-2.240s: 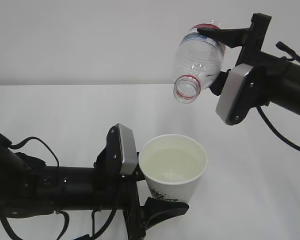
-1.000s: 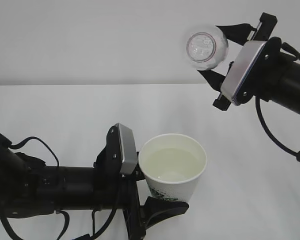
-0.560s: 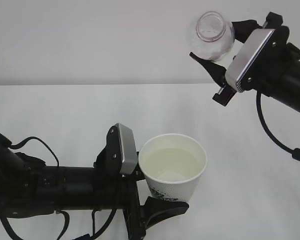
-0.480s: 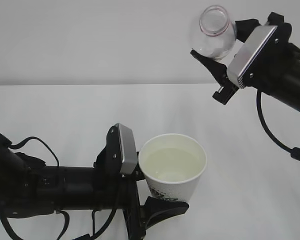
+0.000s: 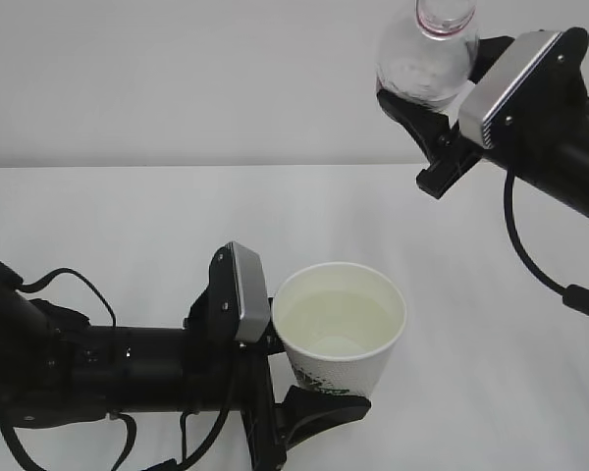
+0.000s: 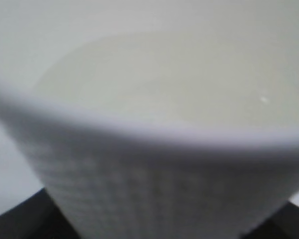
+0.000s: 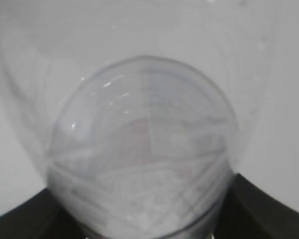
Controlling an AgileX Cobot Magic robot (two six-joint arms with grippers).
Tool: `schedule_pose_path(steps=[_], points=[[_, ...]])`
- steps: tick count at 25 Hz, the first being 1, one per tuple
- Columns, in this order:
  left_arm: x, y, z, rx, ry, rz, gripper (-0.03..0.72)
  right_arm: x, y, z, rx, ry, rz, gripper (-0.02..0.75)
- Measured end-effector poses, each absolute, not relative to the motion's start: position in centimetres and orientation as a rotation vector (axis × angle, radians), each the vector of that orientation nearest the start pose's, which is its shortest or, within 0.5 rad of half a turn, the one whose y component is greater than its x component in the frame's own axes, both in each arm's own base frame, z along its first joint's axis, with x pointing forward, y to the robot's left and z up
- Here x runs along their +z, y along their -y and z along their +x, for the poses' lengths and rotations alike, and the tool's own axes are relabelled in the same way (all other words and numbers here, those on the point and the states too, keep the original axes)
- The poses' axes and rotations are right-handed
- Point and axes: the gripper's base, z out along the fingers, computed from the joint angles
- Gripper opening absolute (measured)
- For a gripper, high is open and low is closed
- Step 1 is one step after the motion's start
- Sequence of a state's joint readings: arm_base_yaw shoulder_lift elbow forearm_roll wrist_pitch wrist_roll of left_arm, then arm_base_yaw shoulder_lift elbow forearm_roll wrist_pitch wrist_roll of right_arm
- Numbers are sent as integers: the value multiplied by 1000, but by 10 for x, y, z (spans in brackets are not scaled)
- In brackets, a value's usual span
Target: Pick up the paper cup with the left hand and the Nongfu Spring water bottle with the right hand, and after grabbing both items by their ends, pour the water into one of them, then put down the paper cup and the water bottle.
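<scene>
left hand (image 5: 309, 392): low, arm reaching in level from the left, jaws clamped on the paper cup (image 5: 340, 332) base | right hand (image 5: 427, 103): raised high, arm reaching in about level from the right, jaws clamped on the Nongfu Spring water bottle (image 5: 424, 61), neck up

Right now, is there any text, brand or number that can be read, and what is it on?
None can be read.
Cup: dark print low on its side, mostly hidden and too small to read.
Bottle: no label text shows; the right wrist view is too blurred to read.
</scene>
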State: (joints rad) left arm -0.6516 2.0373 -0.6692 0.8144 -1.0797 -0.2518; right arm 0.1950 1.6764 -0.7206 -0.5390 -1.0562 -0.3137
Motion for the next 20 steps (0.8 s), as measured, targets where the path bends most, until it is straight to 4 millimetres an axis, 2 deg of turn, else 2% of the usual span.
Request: schedule_pose_path(steps=[20], points=[[98,240,218,-963,-1540,1232,546,229,-99,317,171,-1323,-707,476]])
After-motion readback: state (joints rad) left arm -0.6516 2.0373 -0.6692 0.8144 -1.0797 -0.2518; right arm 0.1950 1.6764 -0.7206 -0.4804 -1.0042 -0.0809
